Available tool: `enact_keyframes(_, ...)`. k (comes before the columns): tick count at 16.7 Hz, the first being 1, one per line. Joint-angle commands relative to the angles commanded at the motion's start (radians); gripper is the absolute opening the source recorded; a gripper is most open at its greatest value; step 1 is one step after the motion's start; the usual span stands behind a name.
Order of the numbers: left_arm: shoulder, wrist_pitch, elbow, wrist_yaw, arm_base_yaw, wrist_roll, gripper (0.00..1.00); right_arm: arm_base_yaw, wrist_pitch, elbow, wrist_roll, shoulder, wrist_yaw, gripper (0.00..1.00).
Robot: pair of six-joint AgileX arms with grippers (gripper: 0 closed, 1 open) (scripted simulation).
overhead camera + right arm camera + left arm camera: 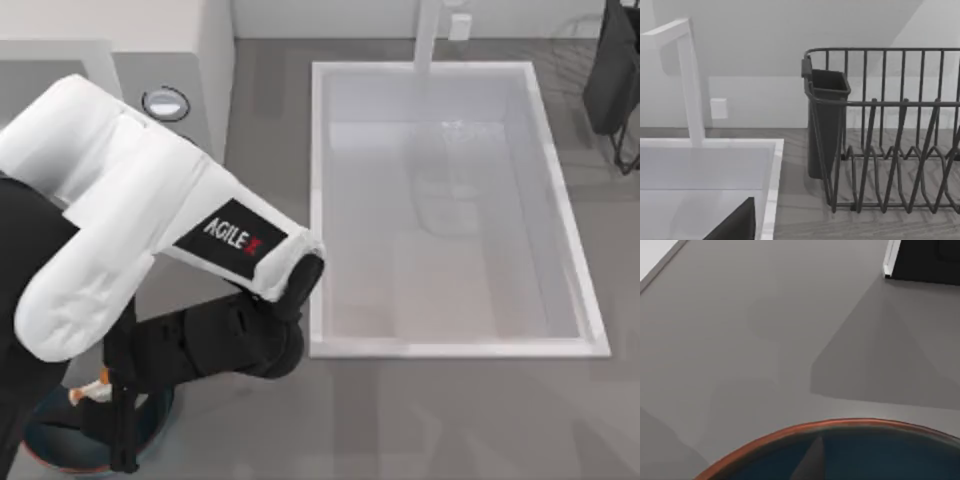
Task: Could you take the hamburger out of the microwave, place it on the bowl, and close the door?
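The dark teal bowl (50, 452) with its reddish-brown rim sits at the table's front left corner; its rim (840, 424) also arcs across the left wrist view. The small cream hamburger (90, 391) with orange edges shows at the bowl's far edge, right beside my left gripper (122, 430), which hangs over the bowl. Whether the gripper touches it I cannot tell. The white microwave (190, 50) stands at the back left, one silver-rimmed knob (165, 102) showing on its grey panel. My left arm hides the door.
A large white sink (318, 200) with a faucet (428, 35) takes up the middle and right. A black dish rack (900, 150) with a cutlery cup (826, 125) stands at the back right, where my right wrist camera is facing. Bare grey counter (765, 340) lies beyond the bowl.
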Motion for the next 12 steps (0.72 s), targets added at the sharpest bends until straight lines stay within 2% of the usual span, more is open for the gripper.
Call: enact_keyframes(12,0.0,0.0,0.0,0.0,0.0,0.0,0.98,0.0,0.0,0.0,0.0,0.0,0.0,1.0)
